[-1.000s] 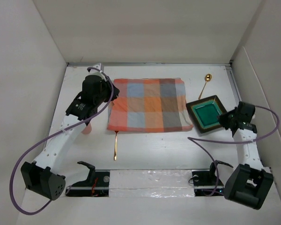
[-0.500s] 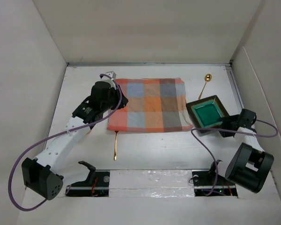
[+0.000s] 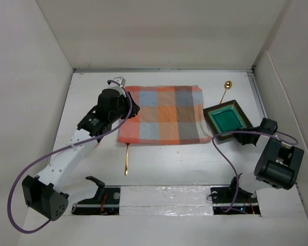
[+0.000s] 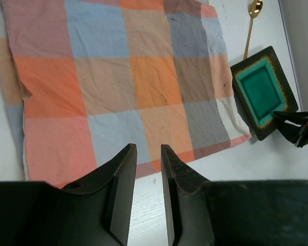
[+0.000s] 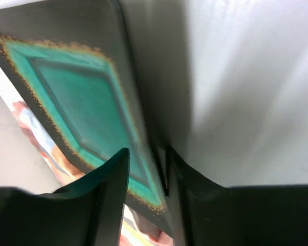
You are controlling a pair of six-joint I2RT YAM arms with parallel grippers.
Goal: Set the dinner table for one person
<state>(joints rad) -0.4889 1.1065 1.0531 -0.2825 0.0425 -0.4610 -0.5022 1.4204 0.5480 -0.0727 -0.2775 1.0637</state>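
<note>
The white dinner table (image 3: 185, 159) holds an orange-and-grey checked cloth (image 3: 163, 114) at its middle. A square dark plate with a teal centre (image 3: 226, 120) stands just right of the cloth. My right gripper (image 3: 245, 137) is closing on the plate's near right rim; the right wrist view shows the rim between the fingers (image 5: 146, 154). My left gripper (image 3: 133, 108) hovers over the cloth's left edge, empty, its jaws a narrow gap apart (image 4: 146, 148). The cloth (image 4: 118, 82) and the plate (image 4: 264, 91) also show in the left wrist view.
A gold spoon (image 3: 226, 91) lies behind the plate near the back wall, and it also shows in the left wrist view (image 4: 252, 20). A gold utensil (image 3: 127, 158) lies in front of the cloth's near left corner. White walls enclose the table on three sides.
My left gripper has moved right, over the cloth's left edge. My right arm has folded back and the plate it is closing on has shifted a little toward the back.
</note>
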